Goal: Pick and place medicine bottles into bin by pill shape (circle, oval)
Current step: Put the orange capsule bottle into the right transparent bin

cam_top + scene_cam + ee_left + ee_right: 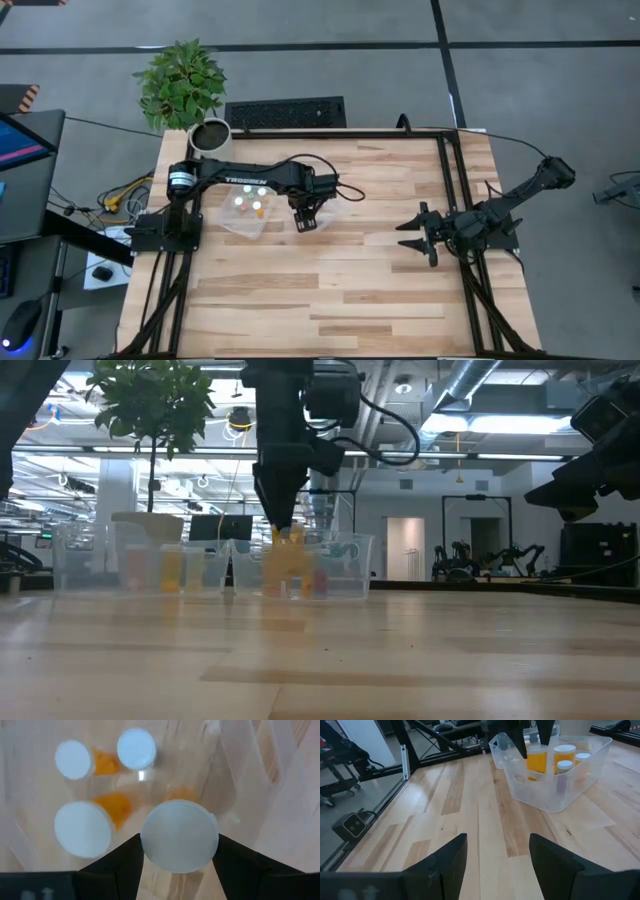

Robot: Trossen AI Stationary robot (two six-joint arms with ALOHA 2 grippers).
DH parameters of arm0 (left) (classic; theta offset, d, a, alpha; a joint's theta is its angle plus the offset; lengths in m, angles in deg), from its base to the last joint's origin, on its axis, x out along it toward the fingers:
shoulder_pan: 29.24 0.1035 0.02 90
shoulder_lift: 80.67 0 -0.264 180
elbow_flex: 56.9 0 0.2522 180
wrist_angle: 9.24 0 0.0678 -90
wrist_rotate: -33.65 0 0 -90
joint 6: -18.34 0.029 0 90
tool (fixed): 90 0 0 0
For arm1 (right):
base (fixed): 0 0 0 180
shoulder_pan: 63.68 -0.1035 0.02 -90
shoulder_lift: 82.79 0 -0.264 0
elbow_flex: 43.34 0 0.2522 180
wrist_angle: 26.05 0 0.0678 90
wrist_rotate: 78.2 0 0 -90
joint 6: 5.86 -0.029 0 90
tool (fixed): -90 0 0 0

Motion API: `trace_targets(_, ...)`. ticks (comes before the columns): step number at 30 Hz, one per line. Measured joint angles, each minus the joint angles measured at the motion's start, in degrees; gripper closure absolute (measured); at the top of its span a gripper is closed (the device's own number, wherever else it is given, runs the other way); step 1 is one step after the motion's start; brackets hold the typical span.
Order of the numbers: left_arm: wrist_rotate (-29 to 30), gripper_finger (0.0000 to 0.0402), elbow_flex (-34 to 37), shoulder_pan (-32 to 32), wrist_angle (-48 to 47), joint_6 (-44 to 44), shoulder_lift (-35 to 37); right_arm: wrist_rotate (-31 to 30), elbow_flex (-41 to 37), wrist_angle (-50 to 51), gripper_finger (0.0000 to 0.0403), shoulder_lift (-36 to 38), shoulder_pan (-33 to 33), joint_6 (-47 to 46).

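The left hand [306, 222] hangs over the clear plastic bin [240, 224] on the pale wooden bench [330, 290], the one nearer the bench's middle. Its two dark fingers [120, 862] are partly apart and pressed against opposite sides of the round white cap of an orange-bodied medicine bottle [180, 842], which sits between them. In the right wrist view this held bottle [537, 761] shows its orange body upright inside the bin's wall, with the fingers coming down on it from above.

Three other white-capped orange bottles [82, 827] are seen past the held one in the left wrist view, within the clear plastic; from the right wrist view two of them [564, 754] stand upright just beside the held bottle. Whether the held bottle's base touches the bin floor cannot be told. In the low view the bin's contents are blurred patches of orange and yellow, and pill shapes cannot be made out anywhere.

The right hand [428, 240] rests well apart at the bench's right side, its fingers spread and holding nothing.
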Motion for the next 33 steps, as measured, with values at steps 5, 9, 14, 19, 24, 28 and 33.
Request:
trace_targets(5,-0.3,0.0195,0.0,0.0,0.4,0.7,-1.6,0.0,0.0,0.0,0.0177,-0.5,0.0,0.0)
trace_targets(9,-0.4,0.0195,0.0,0.0,0.4,1.1,-2.4,0.0,0.0,0.0,0.0177,-0.8,0.0,0.0)
trace_targets(14,-0.3,0.0195,0.0,0.0,0.1,1.9,-2.4,0.0,0.0,0.0,0.0177,-0.8,0.0,0.1)
trace_targets(19,-0.9,0.0195,0.0,0.2,0.2,1.7,-2.4,0.0,0.0,0.0,0.0177,-0.7,0.0,0.2)
trace_targets(24,-0.9,0.0185,0.0,0.2,1.1,2.2,-3.4,0.0,0.0,0.0,0.0177,-0.8,0.0,0.2)
trace_targets(28,-0.8,0.0151,0.0,0.2,1.4,2.4,-4.2,0.0,0.0,0.0,0.0177,-0.7,0.0,0.2)
trace_targets(33,0.6,0.0108,-0.5,0.2,1.4,2.4,-4.2,0.0,0.0,0.0,0.0177,-0.8,0.0,0.2)
